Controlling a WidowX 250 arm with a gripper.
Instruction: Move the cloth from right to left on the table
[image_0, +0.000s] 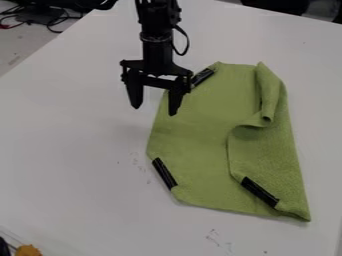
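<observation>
So the biggest thing here is the white tabletop (73, 150), and the green cloth (194, 135) is next, lying right of centre in the camera view. It's a plain, kinda yellowish green, mostly spread out but definitely not neat: the right side is doubled over, with the fold running down from the top into a little rolled-up lip partway along, then a wavy edge heading toward the bottom. The lower right ends in a pointy tip, and the left half looks pretty smooth. Then there's the black end effector (155, 110), pointing down by the cloth's upper left edge, fingers spread apart with nothing between them. Can't tell if it's touching the fabric. Smaller still, three black strips sit at the cloth's cut-off-looking corners: upper left, lower left and lower right. Tiniest of all, some faint squiggly marks (212, 237) below the cloth.
</observation>
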